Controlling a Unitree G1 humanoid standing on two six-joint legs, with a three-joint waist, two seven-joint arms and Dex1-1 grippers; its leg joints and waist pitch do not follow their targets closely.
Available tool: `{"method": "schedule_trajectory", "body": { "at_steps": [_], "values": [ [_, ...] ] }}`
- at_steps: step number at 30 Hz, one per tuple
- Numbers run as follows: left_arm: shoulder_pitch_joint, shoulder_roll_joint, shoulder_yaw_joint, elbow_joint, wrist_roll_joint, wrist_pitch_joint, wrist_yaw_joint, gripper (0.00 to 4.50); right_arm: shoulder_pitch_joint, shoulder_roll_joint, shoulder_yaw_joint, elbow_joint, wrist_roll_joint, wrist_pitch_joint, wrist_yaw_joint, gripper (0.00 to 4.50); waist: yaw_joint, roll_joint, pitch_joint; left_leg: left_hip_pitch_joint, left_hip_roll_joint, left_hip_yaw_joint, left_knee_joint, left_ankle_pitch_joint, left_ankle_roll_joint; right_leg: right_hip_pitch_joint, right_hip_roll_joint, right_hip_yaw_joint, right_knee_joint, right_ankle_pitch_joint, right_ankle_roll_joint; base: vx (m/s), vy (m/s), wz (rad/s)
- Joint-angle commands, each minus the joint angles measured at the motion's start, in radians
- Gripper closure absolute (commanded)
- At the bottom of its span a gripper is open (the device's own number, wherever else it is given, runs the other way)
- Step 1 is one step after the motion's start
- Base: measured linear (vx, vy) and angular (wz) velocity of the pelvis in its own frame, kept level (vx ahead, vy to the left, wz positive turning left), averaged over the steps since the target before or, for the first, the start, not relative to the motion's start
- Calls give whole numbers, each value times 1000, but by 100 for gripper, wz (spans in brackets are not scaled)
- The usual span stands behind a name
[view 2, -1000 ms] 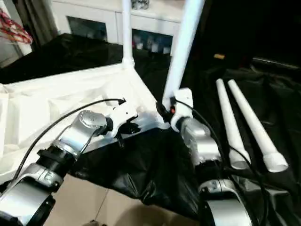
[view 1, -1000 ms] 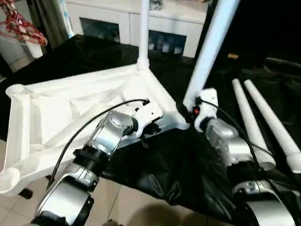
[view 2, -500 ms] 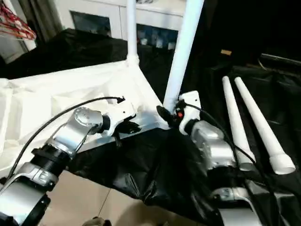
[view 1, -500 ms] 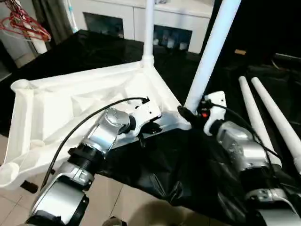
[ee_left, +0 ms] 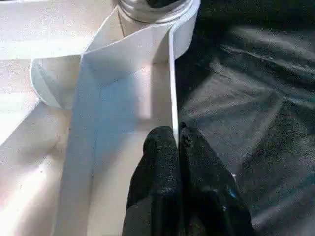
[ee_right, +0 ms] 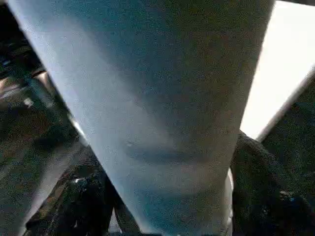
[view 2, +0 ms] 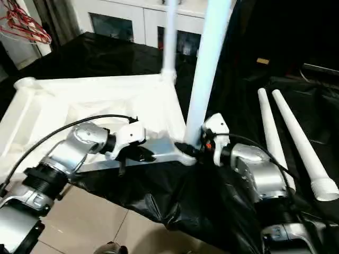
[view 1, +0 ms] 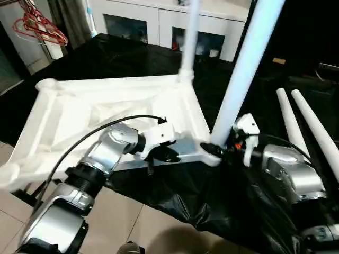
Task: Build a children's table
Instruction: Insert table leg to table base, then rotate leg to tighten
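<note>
The white table top lies upside down on a black cover, ribs showing. One leg stands in its far corner socket. A second leg stands in the near right corner, leaning slightly. My right gripper is at this leg's base, a black finger pressed on either side of it. My left gripper is shut on the thin rim along the top's near edge, close to that corner. Two loose legs lie side by side on the right.
The black cover hangs over the near edge, above a tiled floor. A white cabinet with glass doors stands behind. Red hangers hang at the back left.
The head views have shifted, so the whole scene sits further right in the picture. Both grippers stay where they were: left on the rim, right at the base of the near leg.
</note>
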Motion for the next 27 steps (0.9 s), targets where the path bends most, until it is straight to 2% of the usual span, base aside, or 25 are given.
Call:
{"method": "schedule_trajectory", "body": {
  "at_steps": [1,2,3,7,12,15,16,17,19,21,22,23,26,27],
  "values": [
    [-17,-19,-18,-40,-33,-42,-39,450,20,-9,42,-19,-6,20,42,141,1,3,-77,22,44,-9,-58,-132,69,63,-83,48,-57,12,-260,0,0,0],
    [-17,-18,-20,-38,-33,-46,-45,450,27,-16,48,-27,-6,22,58,141,0,3,-76,20,43,-9,-58,-133,68,64,-82,48,-57,5,-260,0,0,0],
    [-18,-18,-20,-34,-33,-49,-49,450,32,-20,52,-30,-8,21,67,141,1,7,-77,21,43,-10,-58,-140,62,63,-83,47,-58,-12,-258,0,0,0],
    [-21,-17,-19,-25,-34,-56,-54,450,37,-20,52,-29,-5,28,71,167,-1,5,-76,19,42,-11,-59,-151,53,64,-83,47,-63,-46,-250,0,0,0],
    [-24,-15,-14,-13,-35,-68,-62,450,51,-6,34,-30,24,46,71,185,0,7,-80,18,42,-12,-57,-127,60,65,-82,46,-56,-2,-257,0,0,0],
    [-23,-13,-6,-3,-39,-76,-60,450,72,15,2,-19,57,38,68,186,3,14,-81,18,43,-13,-56,-132,62,64,-83,45,-56,12,-262,0,0,0],
    [-23,-13,-6,-3,-39,-76,-60,450,72,15,2,-19,57,38,68,186,4,13,-82,19,43,-13,-56,-136,62,64,-82,44,-56,14,-264,0,0,0],
    [-21,-13,0,-2,-44,-73,-57,450,84,26,-15,0,68,24,63,186,7,25,-82,19,42,-15,-55,-140,58,64,-83,44,-54,14,-267,0,0,0],
    [-20,-13,3,-1,-45,-72,-58,450,87,29,-19,7,68,18,61,186,5,18,-81,20,42,-13,-57,-159,54,64,-82,43,-58,-1,-268,0,0,0],
    [-20,-12,3,0,-45,-72,-58,450,89,30,-20,9,68,15,60,186,6,19,-81,19,41,-14,-57,-157,52,65,-83,43,-58,-11,-265,0,0,0],
    [-21,-9,6,8,-44,-76,-59,450,100,39,-23,20,66,1,52,186,10,41,-82,20,41,-17,-55,-159,48,63,-84,43,-56,-11,-266,0,0,0],
    [-21,-7,7,12,-43,-79,-59,450,106,43,-23,22,64,-4,48,186,6,28,-79,20,41,-14,-57,-179,46,63,-81,42,-63,-19,-265,0,0,0],
    [-21,-6,7,21,-39,-84,-58,450,120,53,-24,16,65,-5,30,186,7,30,-81,18,39,-16,-56,-168,50,66,-82,41,-61,-22,-262,0,0,0],
    [-22,-7,7,27,-38,-88,-57,450,124,58,-28,12,64,-4,24,186,8,37,-81,18,39,-16,-55,-167,50,65,-83,42,-62,-33,-259,0,0,0]
  ]
}}
